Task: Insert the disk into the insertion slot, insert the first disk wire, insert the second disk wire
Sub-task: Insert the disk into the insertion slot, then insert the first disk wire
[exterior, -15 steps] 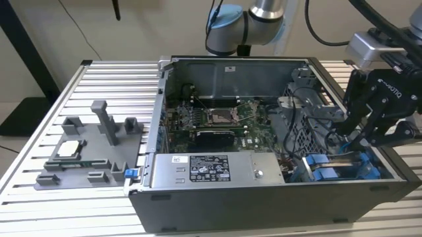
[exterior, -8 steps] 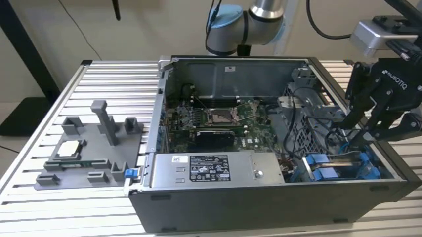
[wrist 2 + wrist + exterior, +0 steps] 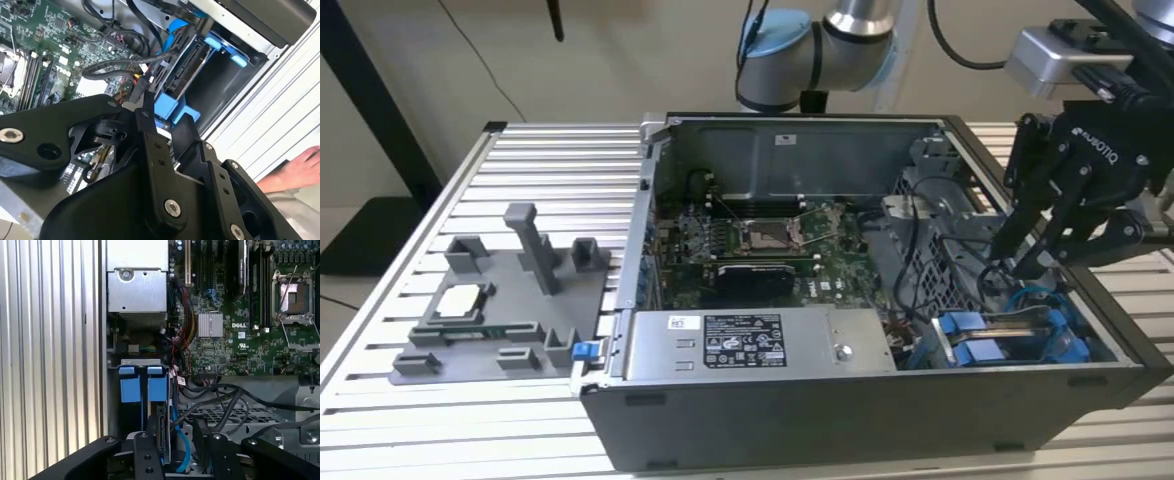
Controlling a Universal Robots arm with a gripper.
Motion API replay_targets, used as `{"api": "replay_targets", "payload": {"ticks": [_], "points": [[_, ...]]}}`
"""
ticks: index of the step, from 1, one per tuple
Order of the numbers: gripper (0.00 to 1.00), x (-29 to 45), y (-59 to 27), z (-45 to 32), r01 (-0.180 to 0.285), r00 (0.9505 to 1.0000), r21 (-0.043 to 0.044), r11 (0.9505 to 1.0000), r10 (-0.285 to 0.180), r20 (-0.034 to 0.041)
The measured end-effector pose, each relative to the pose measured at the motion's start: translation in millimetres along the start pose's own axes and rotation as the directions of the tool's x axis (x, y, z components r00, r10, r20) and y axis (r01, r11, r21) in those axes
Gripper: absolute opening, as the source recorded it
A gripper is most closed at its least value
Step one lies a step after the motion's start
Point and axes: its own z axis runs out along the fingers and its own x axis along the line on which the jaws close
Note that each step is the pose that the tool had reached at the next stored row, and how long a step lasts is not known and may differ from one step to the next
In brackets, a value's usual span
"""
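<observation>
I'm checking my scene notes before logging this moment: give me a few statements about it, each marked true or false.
1. The claw hangs over the insertion slot. True.
2. The grey fixture sits inside the case. False: it lies on the table, outside the case.
3. A hand shows in the second wrist view. True.
4. A cooler covers the processor socket. False: the socket is bare.
</observation>
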Motion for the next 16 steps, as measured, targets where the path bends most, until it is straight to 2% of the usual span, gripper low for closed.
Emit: {"api": "replay_targets", "payload": {"ticks": [3,5,7,9,11,16], "points": [[1.0,-3.8,1.2,0.3,0.0,1.0,0.0063,1.0,0.0,0.0026],[1.0,-4.6,1.6,0.8,0.001,1.0,0.0166,0.9999,-0.001,0.0063],[1.0,-5.3,1.9,1.9,0.002,1.0,0.0312,0.9995,-0.002,0.0082],[1.0,-6.2,2.7,3.2,0.002,0.9999,0.04,0.9992,-0.002,0.0101],[1.0,-7.5,3.5,4.4,0.002,0.9999,0.0458,0.999,-0.003,0.0131],[1.0,-9.2,5.2,5.3,0.003,0.9995,0.0549,0.9985,-0.004,0.03]]}}
